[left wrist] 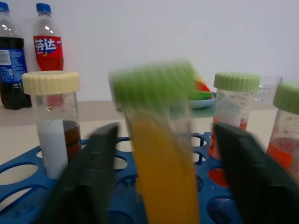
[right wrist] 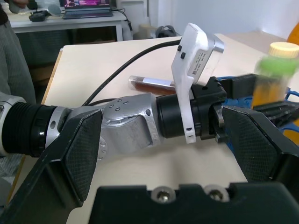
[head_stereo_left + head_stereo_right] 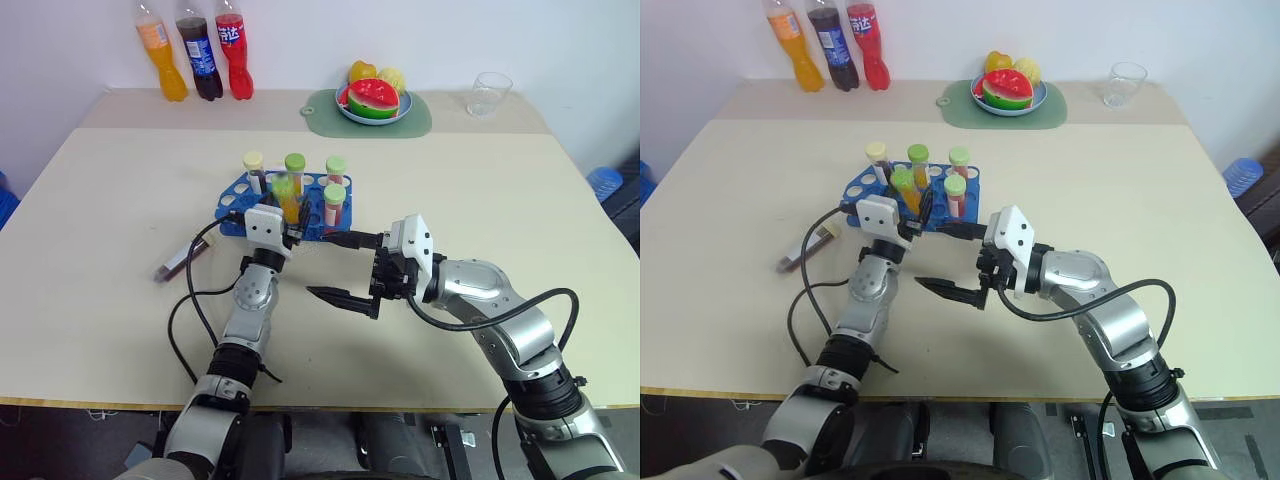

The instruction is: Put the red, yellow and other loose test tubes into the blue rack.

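Pale tabletop (image 3: 120, 330) fills my working area, with spare ground on the near side. Closest to me, my right gripper (image 3: 344, 268) hangs above the table with its black fingers spread wide and nothing between them, pointing left toward the other arm.

Just beyond it, my left gripper (image 3: 288, 212) sits at the near edge of the blue rack (image 3: 236, 190). Its jaws stand apart on either side of the yellow tube (image 1: 161, 154), which stands a little tilted over the rack's near holes; I judge it just let go, though I cannot tell whether it is fully seated. So the step in hand is finishing the yellow tube's placement.

Off to the left, well apart from the rack, the dark brown tube (image 3: 180, 262) lies on its side on the table. That one comes next: I'd draw the left arm clear, then reach left and low for it.

Farther back, other capped tubes stand upright in the rack.
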Robot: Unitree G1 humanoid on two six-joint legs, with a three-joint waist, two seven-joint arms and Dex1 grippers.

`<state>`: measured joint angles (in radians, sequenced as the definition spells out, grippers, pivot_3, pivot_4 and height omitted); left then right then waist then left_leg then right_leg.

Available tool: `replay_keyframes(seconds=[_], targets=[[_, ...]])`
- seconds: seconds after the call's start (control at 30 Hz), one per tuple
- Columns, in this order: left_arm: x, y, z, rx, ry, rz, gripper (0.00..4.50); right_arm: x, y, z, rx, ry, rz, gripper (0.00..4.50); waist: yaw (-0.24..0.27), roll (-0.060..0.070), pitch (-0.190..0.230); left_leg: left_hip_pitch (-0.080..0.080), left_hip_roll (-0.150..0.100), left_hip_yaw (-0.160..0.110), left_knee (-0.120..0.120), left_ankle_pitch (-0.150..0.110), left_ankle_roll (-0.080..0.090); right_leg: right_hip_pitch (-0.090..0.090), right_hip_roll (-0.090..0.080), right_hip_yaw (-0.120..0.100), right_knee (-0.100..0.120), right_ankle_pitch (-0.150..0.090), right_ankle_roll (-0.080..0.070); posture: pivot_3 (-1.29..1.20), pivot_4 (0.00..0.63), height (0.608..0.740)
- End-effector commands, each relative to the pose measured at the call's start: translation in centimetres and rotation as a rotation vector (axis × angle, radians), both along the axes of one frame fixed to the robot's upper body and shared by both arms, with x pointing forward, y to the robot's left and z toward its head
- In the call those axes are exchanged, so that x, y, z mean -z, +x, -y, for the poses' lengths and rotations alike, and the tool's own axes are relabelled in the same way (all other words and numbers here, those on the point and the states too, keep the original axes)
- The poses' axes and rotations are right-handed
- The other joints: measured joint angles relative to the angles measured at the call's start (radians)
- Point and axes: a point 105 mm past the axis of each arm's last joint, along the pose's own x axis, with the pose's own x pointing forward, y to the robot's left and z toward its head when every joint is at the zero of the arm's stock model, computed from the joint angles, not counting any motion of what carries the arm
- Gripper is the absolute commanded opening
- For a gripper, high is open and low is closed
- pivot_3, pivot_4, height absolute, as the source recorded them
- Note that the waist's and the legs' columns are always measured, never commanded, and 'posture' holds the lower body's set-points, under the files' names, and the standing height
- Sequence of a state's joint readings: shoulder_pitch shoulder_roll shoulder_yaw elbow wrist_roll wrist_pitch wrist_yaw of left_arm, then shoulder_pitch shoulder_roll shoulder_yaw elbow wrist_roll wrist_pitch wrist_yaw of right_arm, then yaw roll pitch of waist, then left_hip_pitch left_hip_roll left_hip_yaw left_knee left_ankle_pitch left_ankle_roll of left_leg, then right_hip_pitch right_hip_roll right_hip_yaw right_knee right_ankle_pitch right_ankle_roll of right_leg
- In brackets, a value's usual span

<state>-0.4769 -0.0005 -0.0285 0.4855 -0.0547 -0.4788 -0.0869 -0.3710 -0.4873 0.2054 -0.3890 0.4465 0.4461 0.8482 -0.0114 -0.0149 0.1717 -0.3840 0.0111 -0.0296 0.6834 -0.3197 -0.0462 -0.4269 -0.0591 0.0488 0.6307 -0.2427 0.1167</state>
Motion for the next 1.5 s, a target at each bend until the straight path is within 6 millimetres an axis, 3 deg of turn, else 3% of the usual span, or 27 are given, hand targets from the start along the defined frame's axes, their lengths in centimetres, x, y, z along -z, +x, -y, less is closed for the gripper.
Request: replay_keyframes(seconds=[0.03,0.3,0.4,0.57,0.67,0.73,0.87,0.93,1.07,1.2,1.3,1.47,1.5], targets=[[-3.3,-0.9,-1.2,-0.009,-0.064,0.105,4.14,-1.5,-0.2,-0.2,-0.008,0.031,0.056,4.5,0.0,0.0,0.0,0.0,0.0,0.0,0.0,0.0,0.0,0.0,0.0,0.0,0.0,0.0,0.0,0.0,0.15,0.734],[-11.4,-4.2,-6.6,-0.016,-0.138,0.251,4.14,-1.6,-0.1,-0.1,0.001,0.037,0.055,4.5,-0.002,0.0,0.0,0.0,0.001,0.0,0.0,0.0,0.0,0.0,0.0,0.0,0.001,0.0,0.0,0.0,0.15,0.734],[-13.9,-3.5,-9.7,-0.008,-0.108,0.122,4.33,-1.5,-0.1,-0.1,-0.002,0.036,0.053,4.5,-0.002,0.0,0.0,0.0,0.001,-0.001,0.0,0.0,0.0,0.0,0.001,0.0,0.001,0.0,0.0,0.0,0.15,0.734],[-11.7,-2.3,-14.0,-0.051,0.253,-0.331,4.33,-1.4,0.4,0.3,-0.008,0.003,0.062,4.5,-0.015,0.0,0.0,0.003,0.001,0.0,-0.001,0.0,0.001,0.001,0.002,0.0,0.002,0.0,0.0,0.0,0.15,0.734],[-10.0,-2.8,-16.2,-0.013,0.333,-0.618,4.33,-1.4,0.7,1.1,-0.017,-0.049,0.077,4.5,-0.016,0.0,0.001,0.003,0.001,-0.001,-0.001,0.0,0.001,0.001,0.002,0.0,0.002,-0.001,0.0,0.0,0.15,0.734],[-9.7,-3.2,-16.3,0.045,0.395,-0.702,4.33,-1.3,0.6,1.5,-0.037,-0.087,0.081,4.5,-0.011,0.0,0.001,0.003,0.002,-0.001,-0.001,0.0,0.001,0.001,0.002,0.0,0.002,-0.001,0.0,0.0,0.15,0.734],[-6.9,-4.1,-16.8,0.13,0.501,-1.04,4.33,-0.9,-0.5,2.2,-0.099,-0.16,0.075,4.5,-0.003,-0.001,0.002,0.001,0.001,-0.001,-0.001,0.0,0.001,0.001,0.002,0.0,0.001,-0.001,0.0,0.0,0.15,0.734],[-5.6,-4.1,-16.9,0.151,0.555,-1.127,4.33,-0.8,-0.6,2.2,-0.103,-0.166,0.078,4.5,-0.004,0.0,0.002,0.001,0.001,0.0,-0.001,-0.001,0.001,0.001,0.002,0.0,0.001,-0.001,0.0,0.0,0.15,0.734],[-2.0,-3.5,-17.1,0.177,0.656,-1.278,4.33,-0.7,-0.6,2.0,-0.085,-0.16,0.087,4.5,-0.007,0.0,0.002,0.002,0.002,0.0,-0.001,0.0,0.001,0.0,0.003,0.0,0.001,-0.001,0.0,0.0,0.15,0.734],[-0.9,-2.7,-16.5,0.23,0.688,-1.316,4.33,-0.5,-0.9,1.9,-0.072,-0.151,0.081,4.5,-0.005,-0.001,0.002,-0.001,0.002,0.0,-0.001,0.0,0.001,-0.002,0.003,0.0,0.001,-0.001,0.0,0.0,0.15,0.734],[-0.5,-2.4,-16.4,0.255,0.742,-1.329,3.47,-0.3,-1.2,1.9,-0.063,-0.148,0.075,4.5,0.0,-0.001,0.002,-0.002,0.002,0.0,0.0,0.0,0.001,-0.002,0.003,0.0,0.001,-0.001,0.0,0.0,0.15,0.734],[-0.5,-2.4,-17.4,0.234,0.769,-1.344,0.97,-0.2,-1.4,1.9,-0.05,-0.147,0.069,4.5,-0.006,-0.001,0.002,-0.002,0.002,0.0,0.0,0.0,0.001,-0.003,0.003,0.0,0.001,-0.001,0.0,0.0,0.15,0.734],[-0.6,-2.4,-17.7,0.225,0.773,-1.345,0.74,-0.1,-1.4,1.9,-0.049,-0.147,0.069,4.5,-0.007,-0.001,0.002,-0.002,0.002,0.0,0.0,0.0,0.001,-0.003,0.003,0.0,0.002,-0.001,0.0,0.0,0.15,0.734]])
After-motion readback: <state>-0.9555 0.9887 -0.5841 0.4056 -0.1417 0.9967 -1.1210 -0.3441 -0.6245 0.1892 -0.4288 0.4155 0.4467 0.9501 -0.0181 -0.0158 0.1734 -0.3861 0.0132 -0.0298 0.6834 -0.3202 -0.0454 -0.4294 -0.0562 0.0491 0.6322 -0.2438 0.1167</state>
